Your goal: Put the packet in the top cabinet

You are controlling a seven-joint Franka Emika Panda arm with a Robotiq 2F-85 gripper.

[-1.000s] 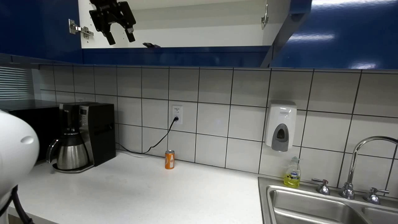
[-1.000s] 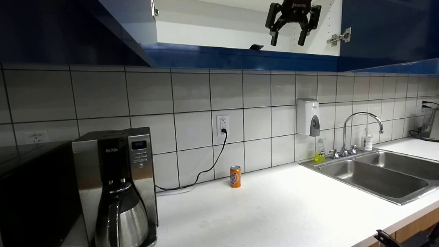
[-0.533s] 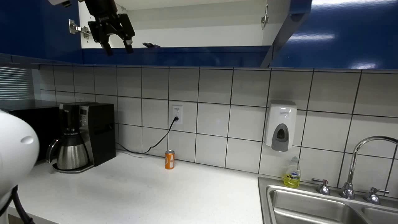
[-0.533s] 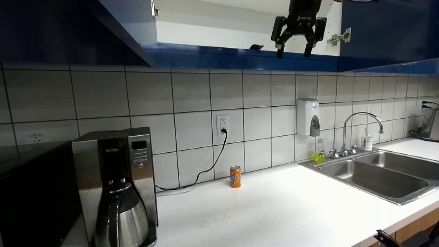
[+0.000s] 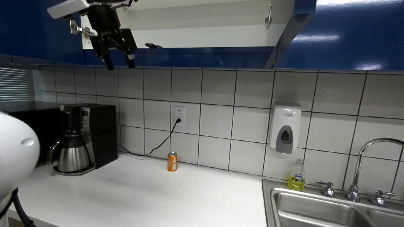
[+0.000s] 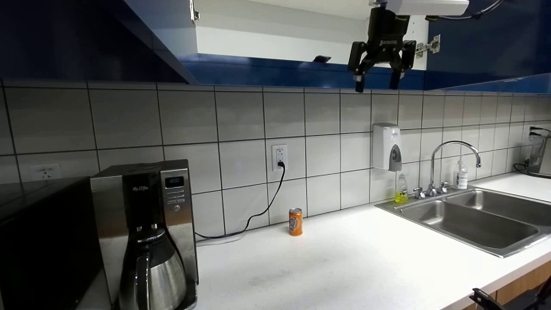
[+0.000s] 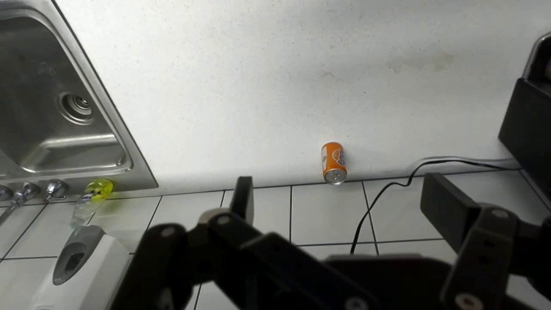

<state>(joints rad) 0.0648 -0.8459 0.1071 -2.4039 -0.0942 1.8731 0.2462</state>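
One small dark packet (image 5: 153, 46) lies in the top cabinet (image 5: 189, 56), at its near edge, in an exterior view. In an exterior view, the black claw (image 6: 377, 84) hangs to the right of the packet, spread out wide. In the wrist view, an orange can (image 7: 333, 160) stands far back on the counter (image 7: 215, 107).

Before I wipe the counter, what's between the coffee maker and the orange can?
A black cord and white counter, as both exterior views show.
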